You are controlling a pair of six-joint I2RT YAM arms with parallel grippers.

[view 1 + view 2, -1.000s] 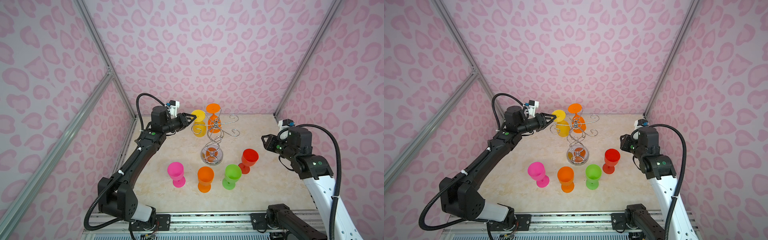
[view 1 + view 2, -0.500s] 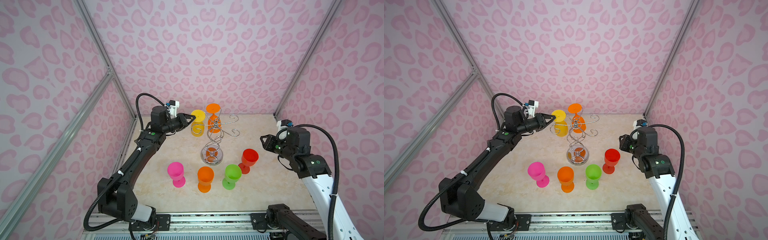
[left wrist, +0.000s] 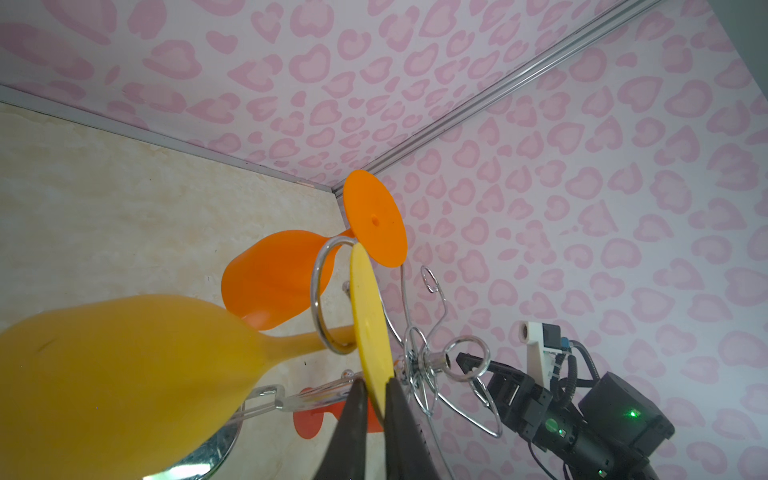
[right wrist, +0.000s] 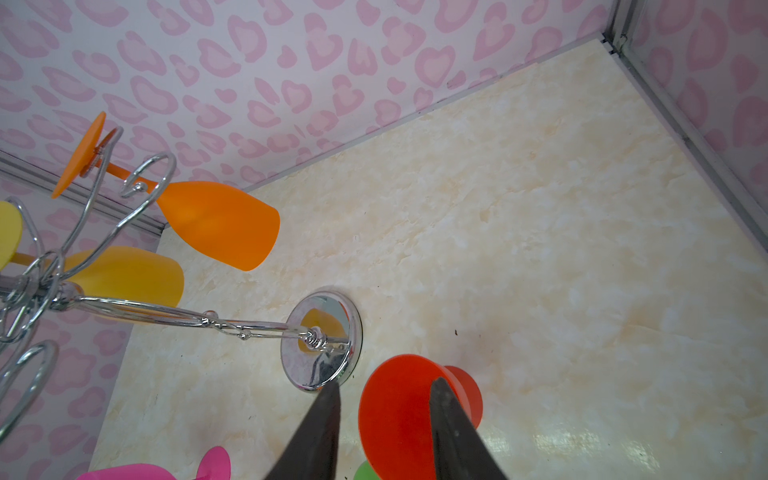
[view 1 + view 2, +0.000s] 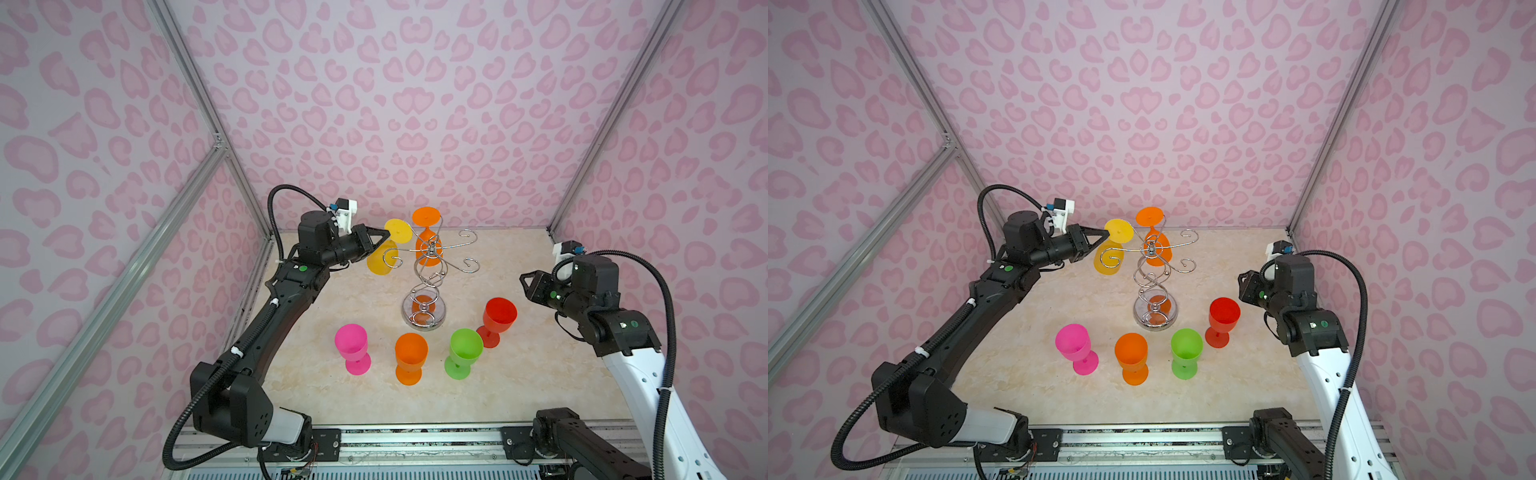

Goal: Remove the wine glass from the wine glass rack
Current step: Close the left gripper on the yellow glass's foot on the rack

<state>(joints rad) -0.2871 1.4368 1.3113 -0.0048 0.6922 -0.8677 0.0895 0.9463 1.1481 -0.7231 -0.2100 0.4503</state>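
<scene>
Left gripper (image 3: 374, 384) pinches the foot of the yellow wine glass (image 3: 124, 365) — it hangs on the wine glass rack (image 5: 424, 320) (bowl down); right gripper (image 4: 384, 386) half-open, empty

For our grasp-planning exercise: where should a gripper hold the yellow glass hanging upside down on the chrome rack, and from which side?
Pinch the foot of the yellow glass at its rim, coming from outside the rack, away from its hub. The foot is a thin disc exposed above the wire curl ringing the stem; the bowl looks too wide. The left gripper pinches there.
</scene>
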